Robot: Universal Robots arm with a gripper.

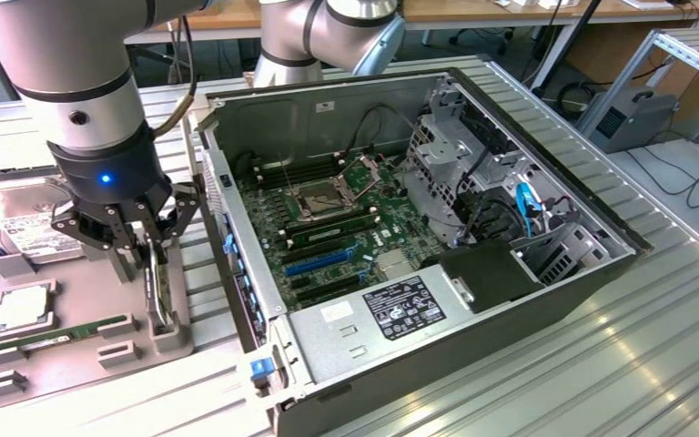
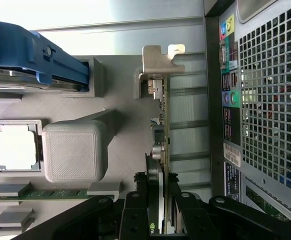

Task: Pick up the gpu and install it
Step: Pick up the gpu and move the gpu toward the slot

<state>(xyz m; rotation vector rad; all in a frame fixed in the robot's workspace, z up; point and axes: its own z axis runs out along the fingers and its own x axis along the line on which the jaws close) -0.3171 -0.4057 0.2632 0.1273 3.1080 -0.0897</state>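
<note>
The gpu point(image 1: 156, 299) is a thin dark card standing on edge in a slot of the grey holder tray point(image 1: 70, 369) at the exterior view's left, just outside the open computer case point(image 1: 531, 273). My gripper point(image 1: 146, 259) is lowered straight over it. In the wrist view the gpu point(image 2: 161, 130) runs edge-on away from the gripper point(image 2: 159, 217), its silver end bracket point(image 2: 158, 60) at the far end. A black finger point(image 2: 135, 212) presses on each side of the card, so the gripper is shut on it. The card still sits in its slot.
The tray also holds a hard drive point(image 1: 15, 214), a CPU point(image 1: 25, 308) and a green memory stick point(image 1: 52, 335). The case lies open, motherboard point(image 1: 325, 228) facing up, and its rear wall point(image 2: 265, 100) stands close beside the gpu. A second arm point(image 1: 325, 36) stands behind the case.
</note>
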